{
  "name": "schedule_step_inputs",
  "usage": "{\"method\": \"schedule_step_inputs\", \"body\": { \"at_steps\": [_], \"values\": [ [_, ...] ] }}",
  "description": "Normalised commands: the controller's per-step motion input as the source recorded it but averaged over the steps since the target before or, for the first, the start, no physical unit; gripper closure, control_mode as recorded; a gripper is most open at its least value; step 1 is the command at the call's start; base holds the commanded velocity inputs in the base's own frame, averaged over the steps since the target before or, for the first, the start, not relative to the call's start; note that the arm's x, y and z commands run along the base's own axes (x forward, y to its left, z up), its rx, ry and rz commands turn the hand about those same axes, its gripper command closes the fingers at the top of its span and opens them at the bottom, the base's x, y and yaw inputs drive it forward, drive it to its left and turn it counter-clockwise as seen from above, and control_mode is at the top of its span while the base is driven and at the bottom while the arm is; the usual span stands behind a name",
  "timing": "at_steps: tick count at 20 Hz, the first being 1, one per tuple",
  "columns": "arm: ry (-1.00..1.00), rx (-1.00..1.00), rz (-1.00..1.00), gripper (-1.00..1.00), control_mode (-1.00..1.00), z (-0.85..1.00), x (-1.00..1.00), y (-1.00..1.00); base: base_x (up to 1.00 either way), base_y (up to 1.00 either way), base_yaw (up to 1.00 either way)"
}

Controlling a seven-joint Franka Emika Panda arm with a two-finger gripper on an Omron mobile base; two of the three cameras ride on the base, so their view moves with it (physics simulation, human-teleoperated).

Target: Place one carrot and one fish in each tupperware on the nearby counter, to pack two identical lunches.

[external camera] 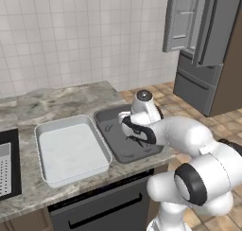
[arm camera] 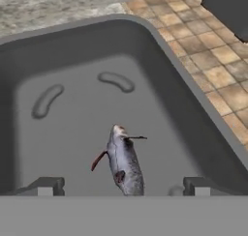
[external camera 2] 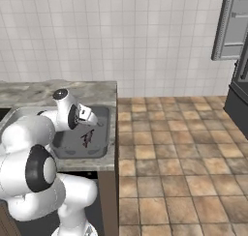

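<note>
My gripper (arm camera: pixel 121 186) hung low over the dark grey tupperware (arm camera: pixel 193 90), fingers (arm camera: pixel 46 185) spread wide with nothing pinched. Between them, upright above the tray floor, was the silvery-grey fish (arm camera: pixel 125 163); I judged it not yet delivered. No carrot lay below it, as far as I could see, so that lunch looked half packed. To the left on the counter (external camera: pixel 56 100), the pale tupperware (external camera: pixel 71 147) held nothing I could make out. One more fish and both carrots seemed left. Farther off stood the fridge (external camera: pixel 208 45).
</note>
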Motion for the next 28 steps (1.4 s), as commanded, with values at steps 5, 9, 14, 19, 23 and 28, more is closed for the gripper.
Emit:
{"method": "schedule_step_inputs", "body": {
  "at_steps": [5,9,14,19,23,28],
  "values": [
    [-0.11,0.00,0.00,-1.00,-1.00,0.95,-1.00,-0.43,0.00,0.00,0.00],
    [-0.07,0.02,0.00,-1.00,-1.00,0.83,-1.00,-0.52,0.00,0.00,0.00],
    [-0.01,0.03,0.00,-1.00,-1.00,0.72,-1.00,-0.39,0.00,0.00,0.00],
    [0.00,0.02,0.00,-1.00,-1.00,0.79,-1.00,-0.31,0.00,0.00,0.00],
    [0.00,0.00,0.00,-1.00,-1.00,0.85,-1.00,-0.20,0.00,0.00,0.00],
    [0.07,0.00,0.00,-1.00,-1.00,0.24,-0.72,-0.02,0.00,0.00,0.00]
  ]
}}
